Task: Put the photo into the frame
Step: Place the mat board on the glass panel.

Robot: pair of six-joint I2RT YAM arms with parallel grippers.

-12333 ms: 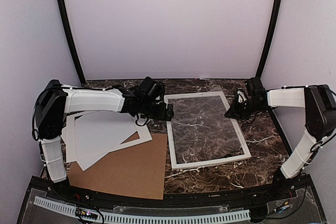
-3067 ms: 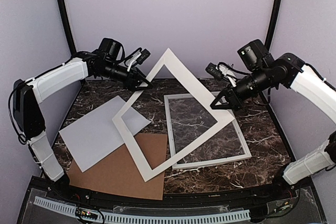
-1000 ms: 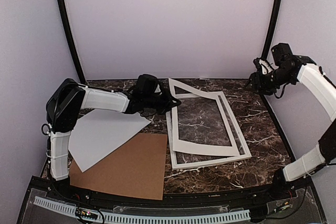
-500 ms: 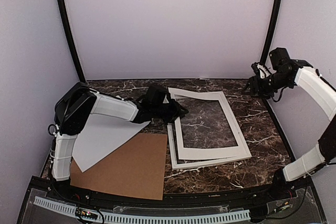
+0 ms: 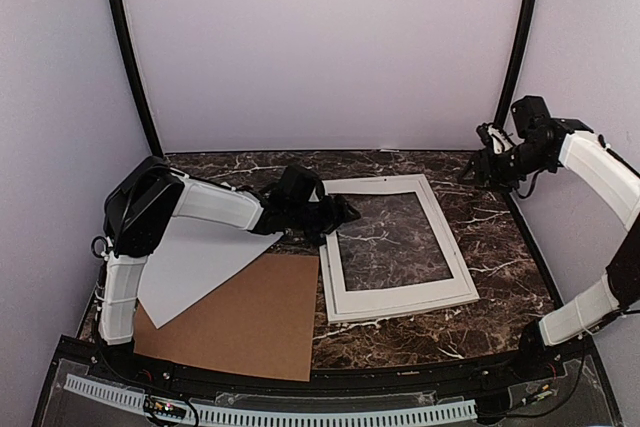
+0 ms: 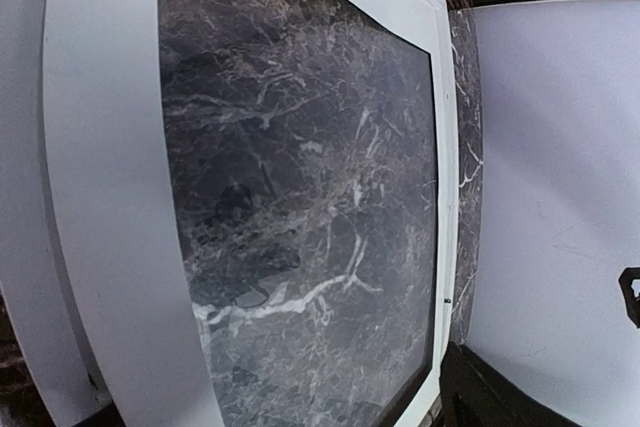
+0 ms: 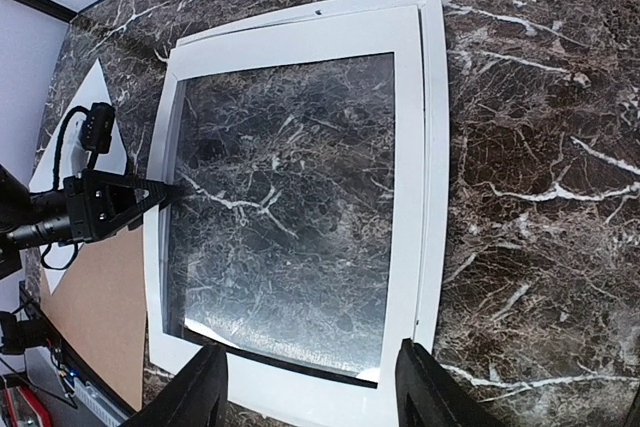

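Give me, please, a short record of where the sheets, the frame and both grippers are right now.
mat: white, flat on the frame, whose rails peek out at the edges
left gripper: low at the mat's left edge, jaws unclear
right gripper: raised at far right, open, empty
white sheet: left of the frame, partly over the brown cardboard

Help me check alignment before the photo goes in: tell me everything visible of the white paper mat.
The mat is a flat white paper-looking rectangle with wide borders and a large cut-out window. It lies flat on the frame, slightly skewed, so thin rails show past its right and near edges. The left gripper sits at its left border; contact unclear.
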